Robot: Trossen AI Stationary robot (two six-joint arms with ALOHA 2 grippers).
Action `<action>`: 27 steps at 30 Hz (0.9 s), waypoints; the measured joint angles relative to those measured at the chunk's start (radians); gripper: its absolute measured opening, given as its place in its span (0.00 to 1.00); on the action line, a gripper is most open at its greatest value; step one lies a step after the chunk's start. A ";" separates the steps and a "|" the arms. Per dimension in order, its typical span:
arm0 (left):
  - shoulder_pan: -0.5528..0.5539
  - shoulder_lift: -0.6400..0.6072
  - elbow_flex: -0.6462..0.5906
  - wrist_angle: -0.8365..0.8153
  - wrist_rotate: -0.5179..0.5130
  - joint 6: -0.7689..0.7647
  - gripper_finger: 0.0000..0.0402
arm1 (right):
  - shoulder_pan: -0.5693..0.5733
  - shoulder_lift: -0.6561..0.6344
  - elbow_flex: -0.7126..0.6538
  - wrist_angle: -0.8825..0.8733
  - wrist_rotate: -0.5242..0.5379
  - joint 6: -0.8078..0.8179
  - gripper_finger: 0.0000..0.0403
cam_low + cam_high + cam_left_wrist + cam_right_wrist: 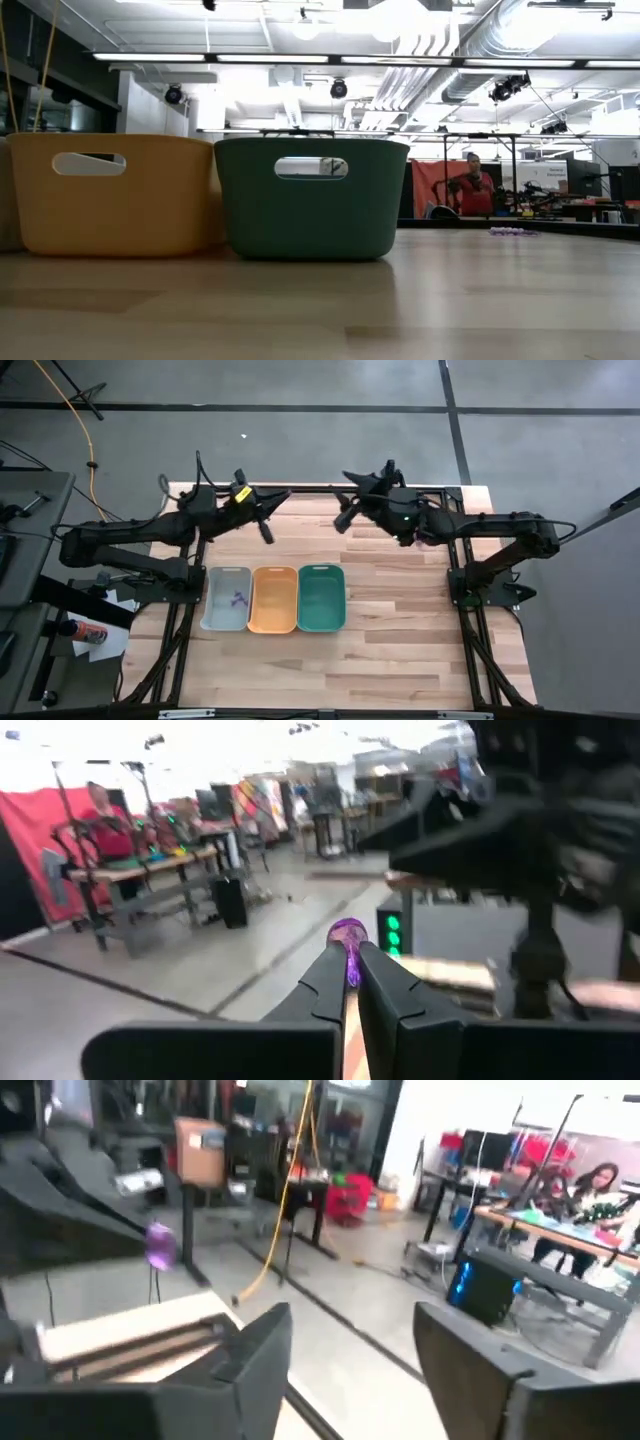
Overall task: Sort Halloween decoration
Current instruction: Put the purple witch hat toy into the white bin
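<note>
Obstacles: grey tray (pixel 226 599), orange tray (pixel 274 599) and green tray (pixel 321 598), side by side, touching, at centre-left of the high view. Both arms cross the upper part of the table (pixel 400 650); left gripper (pixel 268 518) and right gripper (pixel 342 510) face each other across a narrow gap at upper centre. Free room: bare wood at lower frame, and right of the green tray.
</note>
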 joint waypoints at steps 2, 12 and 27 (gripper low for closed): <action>0.000 -0.056 0.000 -0.092 0.028 -0.029 0.00 | -0.009 -0.041 0.000 -0.124 -0.001 0.025 0.56; -0.082 -0.253 0.002 -0.781 0.164 -0.541 0.00 | -0.091 -0.193 0.000 -0.586 -0.049 0.230 0.58; -0.410 0.028 -0.002 -1.385 0.216 -0.971 0.00 | -0.150 -0.182 0.000 -0.647 -0.115 0.257 0.58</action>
